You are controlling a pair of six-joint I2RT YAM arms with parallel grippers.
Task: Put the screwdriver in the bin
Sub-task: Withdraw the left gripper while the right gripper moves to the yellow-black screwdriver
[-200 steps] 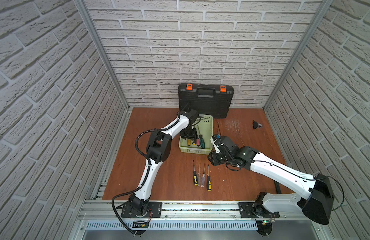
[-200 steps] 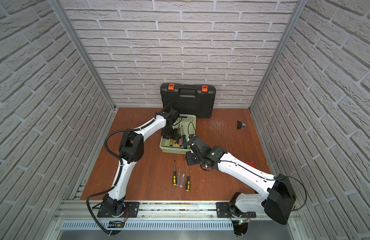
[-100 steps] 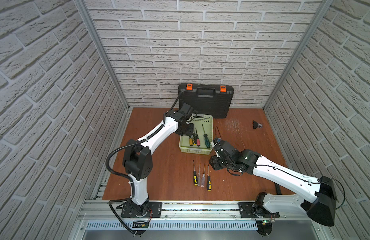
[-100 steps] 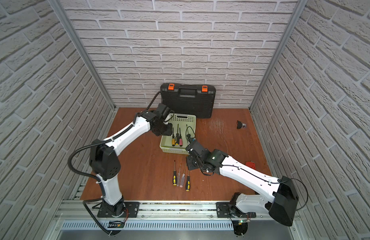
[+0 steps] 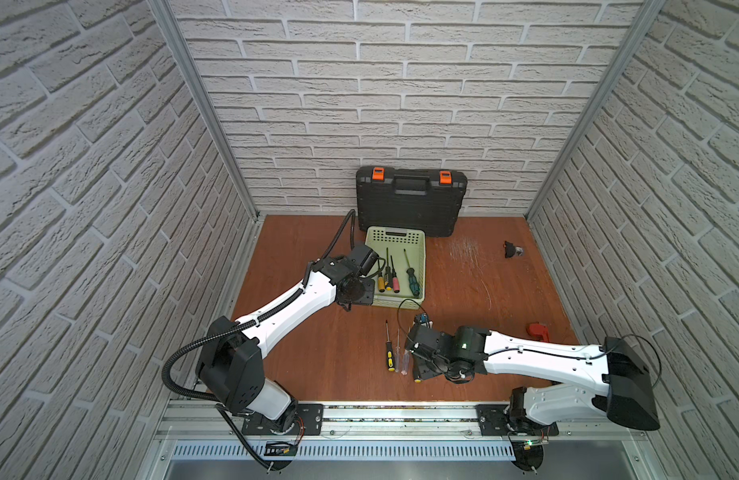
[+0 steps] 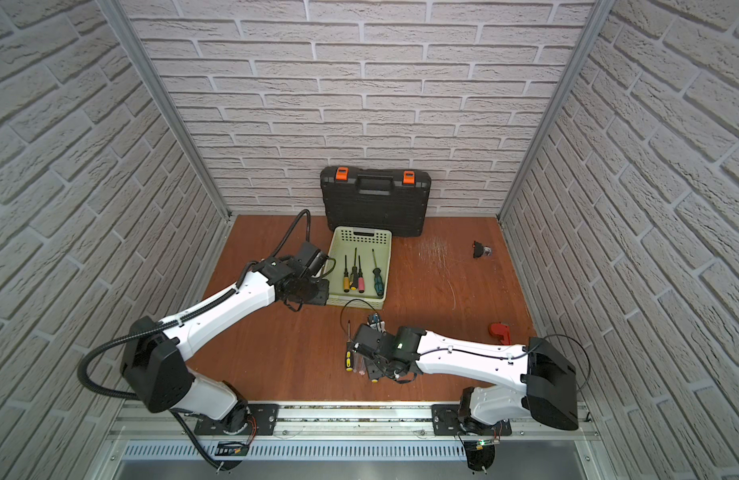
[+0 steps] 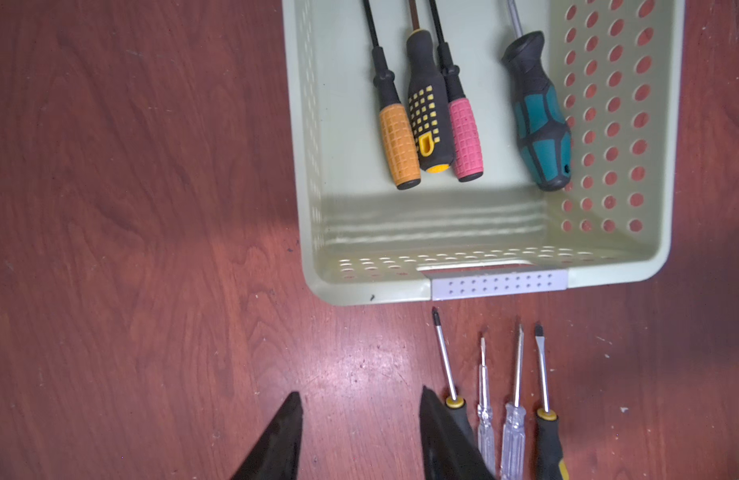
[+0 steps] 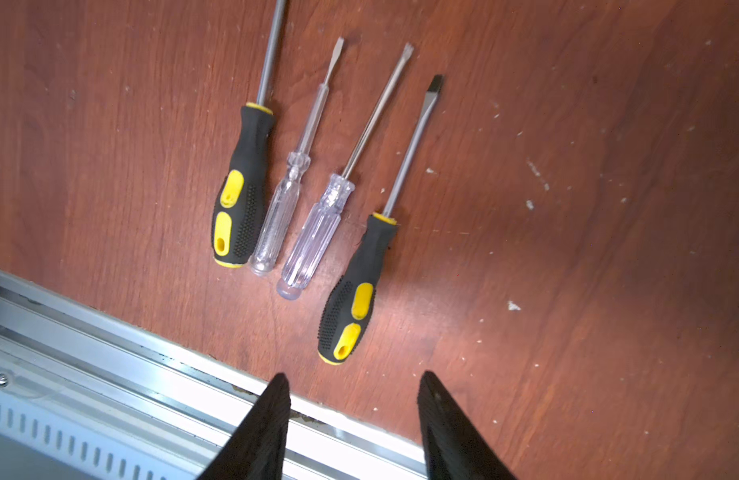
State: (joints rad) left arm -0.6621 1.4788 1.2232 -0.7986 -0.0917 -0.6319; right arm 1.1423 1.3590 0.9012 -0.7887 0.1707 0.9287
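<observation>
1. Right gripper [image 8: 353, 376]: jaws apart, empty, hangs over the table [image 8: 567, 249] near the front rail [image 8: 110, 374], just short of the black-and-yellow flat-blade screwdriver [image 8: 357, 291].
2. Left gripper [image 7: 359, 392]: also apart, empty, beside the pale green bin [image 7: 359, 291].
3. Risk: larger clear-handled screwdriver [image 8: 313, 232] just beside the target; off-centre close likely pinches both or rolls one away.
4. Risk: low descent clips the rail.

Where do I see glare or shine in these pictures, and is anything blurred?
Left wrist view: a pale sheen lies on the table in front of the bin; the teal screwdriver inside looks sharp. Right wrist view: the metal rail glares white, and the four screwdrivers are crisp. In both top views a pale scratched patch shines right of the bin.
</observation>
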